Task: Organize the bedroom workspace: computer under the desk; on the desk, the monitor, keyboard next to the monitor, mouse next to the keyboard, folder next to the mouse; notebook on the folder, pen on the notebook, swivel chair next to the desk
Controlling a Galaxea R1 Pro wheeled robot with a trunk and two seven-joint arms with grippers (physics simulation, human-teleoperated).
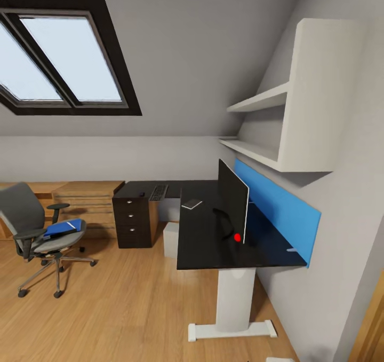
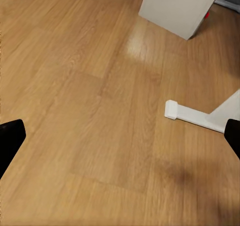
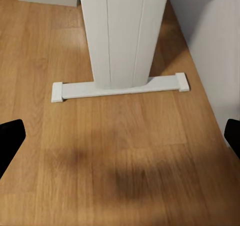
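One blue folder [image 1: 63,227] lies on the seat of the grey swivel chair [image 1: 32,228], well apart from the black desk [image 1: 213,244] and off toward its drawer end. On the desk stand the wide monitor [image 1: 233,199], a pale notebook [image 1: 192,204] just beside it, then the keyboard [image 1: 158,192] and small mouse [image 1: 142,194] farther along, above the drawers. The grey computer [image 1: 170,239] sits on the floor under the desk. Near the desk's white leg [image 3: 122,36], the left tool [image 2: 120,136] and right tool [image 3: 120,136] both hang released over bare floor, fingers spread wide, grasping nothing. The likely risk: the chair rolls on its casters when reached for, sliding the folder off the seat.
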